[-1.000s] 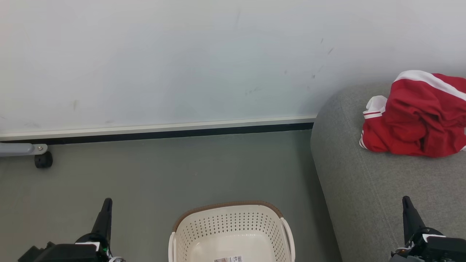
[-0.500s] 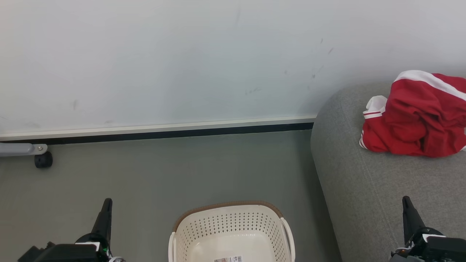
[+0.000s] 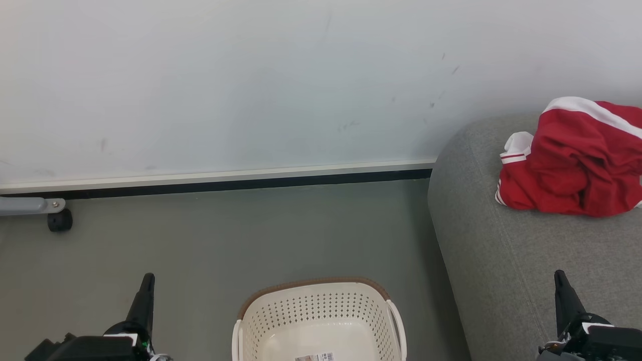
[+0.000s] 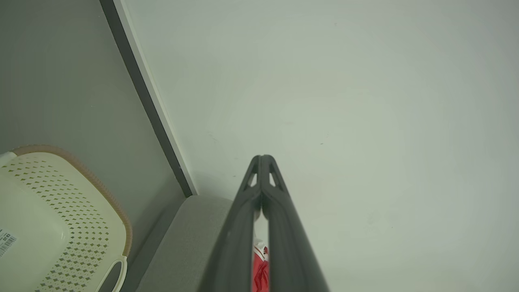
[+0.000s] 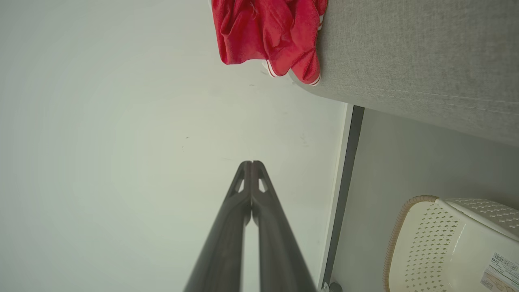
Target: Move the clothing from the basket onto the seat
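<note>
The red clothing [image 3: 577, 160] with white stripes lies bunched on the grey seat [image 3: 506, 260] at the right; it also shows as clothing [image 5: 267, 32] on the seat [image 5: 405, 52] and as a red sliver of clothing [image 4: 259, 269]. The cream basket [image 3: 319, 321] with a brown rim stands on the floor at bottom centre, holding only a label; basket [image 4: 48, 227] and basket [image 5: 450, 247] look the same. My left gripper [image 3: 148, 277] is shut and holds nothing, left of the basket. My right gripper [image 3: 559, 275] is shut and holds nothing, over the seat's front. Tips meet at left gripper [image 4: 262, 156] and right gripper [image 5: 251, 162].
A white wall [image 3: 251, 80] with a dark skirting strip [image 3: 225, 183] runs behind the grey floor [image 3: 241, 240]. A grey frame leg with a black caster [image 3: 59, 220] stands at the far left by the wall.
</note>
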You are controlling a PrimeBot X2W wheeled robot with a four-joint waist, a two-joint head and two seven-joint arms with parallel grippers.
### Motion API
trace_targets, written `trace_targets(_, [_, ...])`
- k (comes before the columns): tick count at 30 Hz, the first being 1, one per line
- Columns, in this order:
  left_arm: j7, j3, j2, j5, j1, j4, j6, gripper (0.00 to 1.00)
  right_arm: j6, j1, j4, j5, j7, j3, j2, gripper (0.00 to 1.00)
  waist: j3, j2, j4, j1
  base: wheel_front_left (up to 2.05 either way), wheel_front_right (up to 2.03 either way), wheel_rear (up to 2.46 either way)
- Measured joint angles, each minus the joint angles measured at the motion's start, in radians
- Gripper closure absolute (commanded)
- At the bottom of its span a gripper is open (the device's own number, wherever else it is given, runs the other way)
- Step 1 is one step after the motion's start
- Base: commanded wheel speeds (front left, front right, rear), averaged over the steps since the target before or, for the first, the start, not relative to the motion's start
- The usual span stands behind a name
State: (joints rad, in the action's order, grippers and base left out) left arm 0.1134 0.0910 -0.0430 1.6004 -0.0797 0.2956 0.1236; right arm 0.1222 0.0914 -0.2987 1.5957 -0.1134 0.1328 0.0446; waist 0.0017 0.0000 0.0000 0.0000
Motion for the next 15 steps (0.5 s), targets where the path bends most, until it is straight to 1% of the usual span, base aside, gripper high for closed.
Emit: trace_targets(15, [0.000, 0.000, 0.000, 0.000, 0.000, 0.000, 0.000, 1.00, 0.000, 0.000, 0.000, 0.000, 0.000, 0.000, 0.000, 1.00, 0.000, 0.0000, 0.000, 0.0000, 0.00, 0.00, 0.00])
